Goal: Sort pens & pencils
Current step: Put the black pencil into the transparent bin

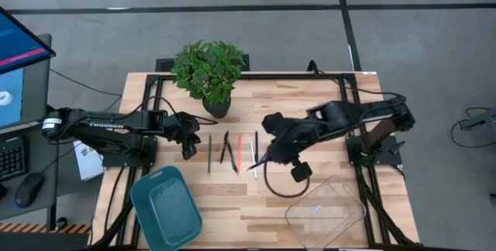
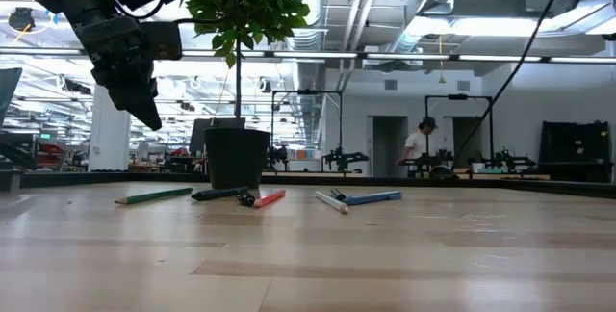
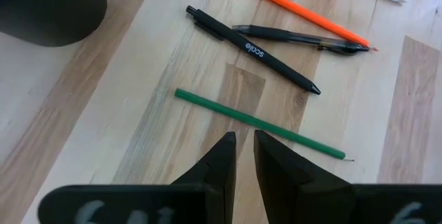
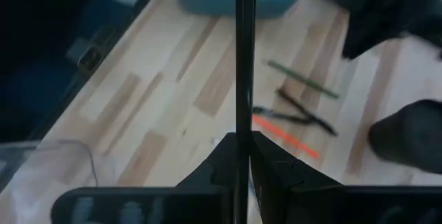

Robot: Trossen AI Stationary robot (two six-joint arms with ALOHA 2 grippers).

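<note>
— Several pens and pencils are lying in a loose row mid-bench in the high view: a green pencil (image 1: 208,154), two crossed black pens (image 1: 229,151), an orange pencil (image 1: 239,151). Why so spread out?

— Likely so each can be picked singly. The teal bin (image 1: 165,208) and the clear bin (image 1: 325,213) are waiting at the near edge, probably one per kind. The right gripper (image 1: 267,156) is hanging at the row's right end, the left gripper (image 1: 190,147) just left of the green pencil.

— And the low view?

— The row is lying flat before the plant pot (image 2: 235,157); one arm is hanging above, clear of the bench.

— The left wrist view?

— Its fingers (image 3: 219,160) are standing nearly closed, holding nothing; the green pencil is lying just ahead, untouched.

— The right wrist?

— Its fingers (image 4: 222,156) are pinching a dark pen (image 4: 244,58) that is running straight out between them, lifted above the bench.
</note>
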